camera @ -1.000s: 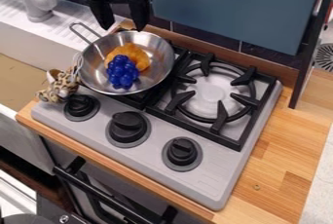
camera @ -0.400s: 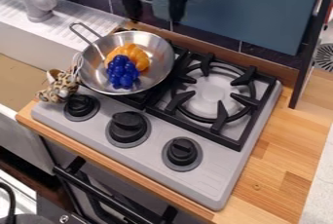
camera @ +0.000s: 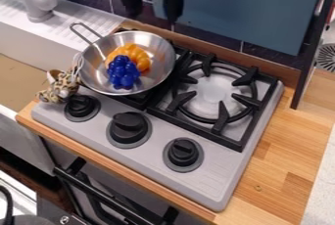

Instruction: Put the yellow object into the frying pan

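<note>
Your tool (camera: 153,17) has shifted to the right since the earlier frame, and the pan and its load have stayed put. Nearest you are the stove's knobs (camera: 183,152); past them, the pan (camera: 98,79) sits on the left burner, a spotted toy (camera: 59,87) beside it. Inside lie the blue grapes (camera: 122,75) and, just behind and touching them, the yellow thing (camera: 134,53). Farther back, your tool hangs open and empty near the wall. You look finished with the placing; next, just keep clear and avoid knocking the pan's rim.
</note>
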